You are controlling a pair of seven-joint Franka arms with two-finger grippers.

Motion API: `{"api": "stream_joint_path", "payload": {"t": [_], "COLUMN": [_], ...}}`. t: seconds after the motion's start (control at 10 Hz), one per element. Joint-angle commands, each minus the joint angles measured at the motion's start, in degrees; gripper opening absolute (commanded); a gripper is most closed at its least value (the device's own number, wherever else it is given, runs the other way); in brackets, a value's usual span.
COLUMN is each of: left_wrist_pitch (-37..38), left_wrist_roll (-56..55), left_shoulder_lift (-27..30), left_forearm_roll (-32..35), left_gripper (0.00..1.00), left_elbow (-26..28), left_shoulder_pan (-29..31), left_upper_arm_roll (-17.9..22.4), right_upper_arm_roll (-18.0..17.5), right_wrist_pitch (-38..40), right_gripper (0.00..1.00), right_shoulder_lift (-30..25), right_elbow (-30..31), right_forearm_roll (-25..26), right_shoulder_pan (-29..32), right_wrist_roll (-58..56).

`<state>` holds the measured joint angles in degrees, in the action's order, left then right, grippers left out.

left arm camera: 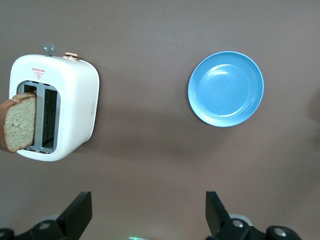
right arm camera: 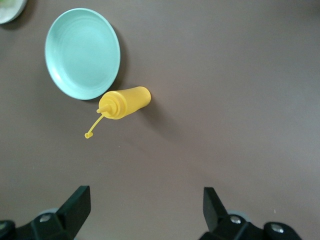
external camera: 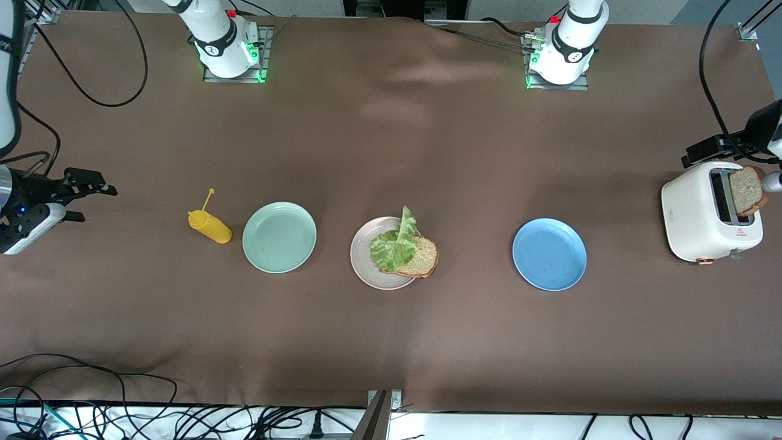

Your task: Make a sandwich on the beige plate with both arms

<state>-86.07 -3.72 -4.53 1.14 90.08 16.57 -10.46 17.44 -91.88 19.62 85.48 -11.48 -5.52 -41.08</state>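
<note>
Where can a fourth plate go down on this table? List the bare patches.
Bare cloth lies between the beige plate and the blue plate, between the blue plate and the toaster, and all along the strip nearer the front camera than the plates. It is crowded where the mustard bottle sits close beside the mint-green plate.

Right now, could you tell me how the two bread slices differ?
The plate slice lies flat on the beige plate, overhanging its rim; the toaster slice stands in the toaster. The plate slice is partly covered by lettuce; the toaster slice is bare. Both are pale bread with darker crust.
</note>
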Motion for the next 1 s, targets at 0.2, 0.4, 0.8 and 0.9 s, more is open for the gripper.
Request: {"api": "stream_joint_path", "payload": {"t": [0.2, 0.4, 0.8, 0.9], "left_wrist_pitch": [-1.73, -3.39, -9.62, -11.56], "left_wrist_roll": [13.55, 20.99, 33.31, 36.13], "left_shoulder_lift": [-2.23, -4.25, -9.78, -11.71], "left_forearm_roll": [1.49, 1.41, 1.58, 1.06], "left_gripper": [1.0, 1.0, 1.0, 1.0], "left_elbow": [0.18, 0.18, 0.27, 0.53], "left_shoulder_pan": [9.78, 14.86, 22.87, 24.89], "left_upper_arm_roll": [-0.61, -0.61, -0.52, -0.61], "right_upper_arm_roll": [-0.3, -1.35, -9.95, -10.75], "right_wrist_pitch": [3.19, 3.9, 4.25, 4.51], "right_gripper": [1.0, 1.0, 1.0, 1.0], "right_shoulder_lift": [-9.32, -13.36, -17.51, -17.77], "right_elbow": [1.62, 1.62, 1.53, 1.62], "right_forearm_roll": [10.76, 14.79, 14.73, 14.64], "right_shoulder_pan": [-6.61, -6.61, 1.1, 1.73], "right_wrist_roll": [34.04, 40.18, 42.13, 42.04]}}
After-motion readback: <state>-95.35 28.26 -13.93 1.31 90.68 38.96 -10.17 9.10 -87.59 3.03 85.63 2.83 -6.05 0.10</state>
